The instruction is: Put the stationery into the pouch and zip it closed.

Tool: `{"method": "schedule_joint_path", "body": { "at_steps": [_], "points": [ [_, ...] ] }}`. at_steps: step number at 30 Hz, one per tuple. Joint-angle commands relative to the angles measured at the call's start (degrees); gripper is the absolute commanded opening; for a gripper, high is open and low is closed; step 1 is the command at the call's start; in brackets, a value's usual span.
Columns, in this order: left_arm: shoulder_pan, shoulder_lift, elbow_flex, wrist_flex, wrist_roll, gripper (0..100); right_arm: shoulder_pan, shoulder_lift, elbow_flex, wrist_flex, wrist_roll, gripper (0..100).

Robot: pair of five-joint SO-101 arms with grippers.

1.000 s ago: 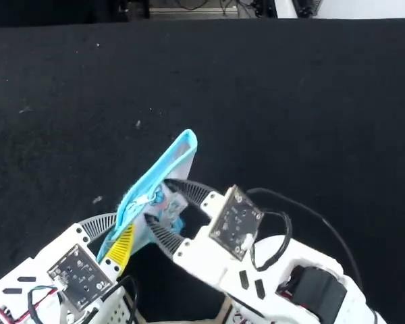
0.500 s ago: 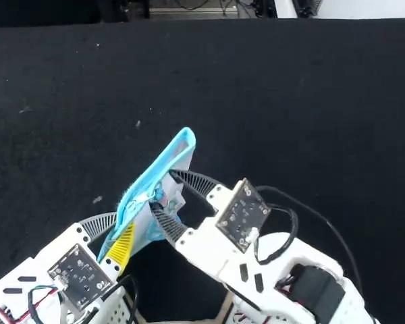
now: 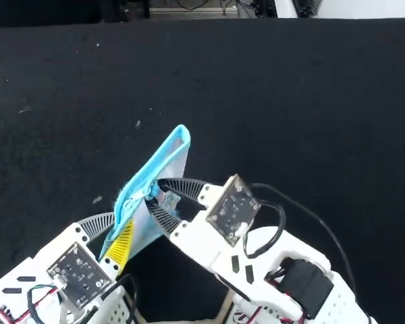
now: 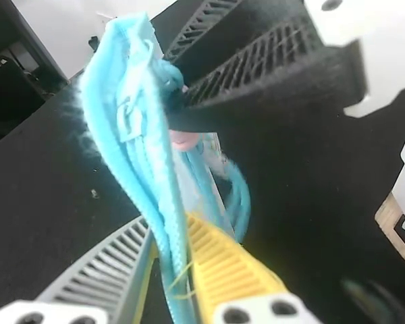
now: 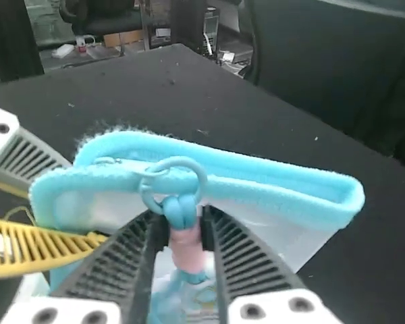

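Blue pouch (image 3: 152,182) up on its edge over black table (image 3: 290,101), lower end clamped by left gripper (image 3: 118,233). Zip pull cord (image 5: 179,202) pinched by right gripper (image 5: 182,229). Contents hard to tell, maybe something printed.

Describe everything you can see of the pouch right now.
The pouch is flat, with a fuzzy light-blue zipper band along its top edge and pale, see-through sides showing some print. It is held on edge, tilted, over the black table. The left gripper clamps one end between grey and yellow jaws; the right gripper pinches the blue cord pull with its pink bead. How far it is zipped is unclear.
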Motion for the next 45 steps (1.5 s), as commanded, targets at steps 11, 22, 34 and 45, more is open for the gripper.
{"method": "schedule_joint_path", "body": {
  "at_steps": [11,22,34,45],
  "points": [
    [0.7,0.1,0.2,0.2,0.5,3,16.7,0.2,-8.4,-0.4,5.5,1.1],
    [0.7,0.1,0.2,0.3,0.5,3,24.4,0.9,-7.3,-4.3,5.6,1.1],
    [0.7,0.1,0.2,0.3,0.5,3,35.1,0.9,-2.9,-7.3,11.5,1.1],
    [0.7,0.1,0.2,0.3,0.5,3,47.4,0.9,0.2,-7.2,11.2,1.1]
  ]
}}
